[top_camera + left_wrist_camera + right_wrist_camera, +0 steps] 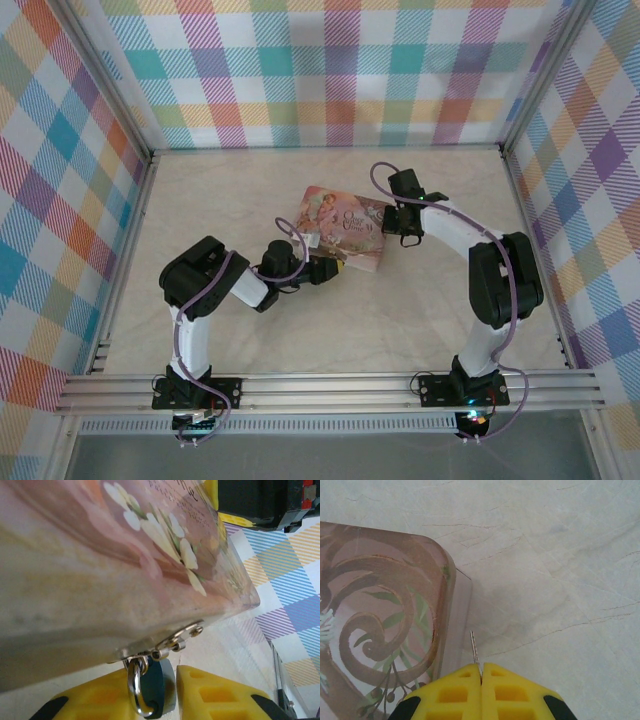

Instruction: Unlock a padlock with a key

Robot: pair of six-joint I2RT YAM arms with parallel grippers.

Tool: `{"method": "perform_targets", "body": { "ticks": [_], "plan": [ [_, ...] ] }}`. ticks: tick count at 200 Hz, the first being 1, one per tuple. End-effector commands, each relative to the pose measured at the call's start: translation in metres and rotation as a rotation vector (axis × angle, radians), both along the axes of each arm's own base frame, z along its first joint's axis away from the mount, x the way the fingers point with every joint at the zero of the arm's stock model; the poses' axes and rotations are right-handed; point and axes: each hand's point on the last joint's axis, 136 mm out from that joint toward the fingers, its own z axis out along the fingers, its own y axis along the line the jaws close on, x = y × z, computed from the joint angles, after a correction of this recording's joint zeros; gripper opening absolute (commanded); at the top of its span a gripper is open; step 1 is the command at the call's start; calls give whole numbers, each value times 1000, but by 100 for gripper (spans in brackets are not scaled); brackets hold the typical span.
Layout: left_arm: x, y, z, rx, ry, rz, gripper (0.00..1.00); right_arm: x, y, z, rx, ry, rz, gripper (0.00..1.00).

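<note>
Where plaid walls (340, 70) enclose it | marbled beige table (400, 320) | padlock (161, 687) on tin (100, 555)

The top camera looks down on the whole table (420, 320) from behind, while both wrist cameras sit close at the pink tin (348, 222) all share.

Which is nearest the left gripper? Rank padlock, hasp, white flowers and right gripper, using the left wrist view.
1. padlock, between the left gripper fingers.
2. hasp, just above.
3. white flowers, higher on the tin.
4. right gripper, top right.
</note>
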Motion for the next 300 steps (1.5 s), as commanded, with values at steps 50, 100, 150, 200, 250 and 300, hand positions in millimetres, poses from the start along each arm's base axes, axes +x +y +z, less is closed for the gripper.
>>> {"method": "perform_targets", "body": {
  "ticks": [50, 100, 150, 200, 250, 300],
  "plan": [
    [-1, 4, -14, 33, 82, -6, 38, -9, 20, -16, 43, 52, 45, 0],
    [-4, -13, 1, -40, 56, -64, 47, -9, 23, -17, 39, 55, 49, 0],
    [0, -11, -1, -30, 55, -33, 51, -9, 24, -16, 35, 54, 50, 0],
    [3, 14, -12, -6, 94, 32, 46, -8, 22, -14, 25, 47, 53, 0],
    [6, 25, -14, 1, 106, 54, 42, -7, 25, -15, 36, 49, 55, 0],
    [8, 29, -14, 8, 118, 54, 36, -8, 24, -16, 30, 50, 56, 0]
  ]
}}
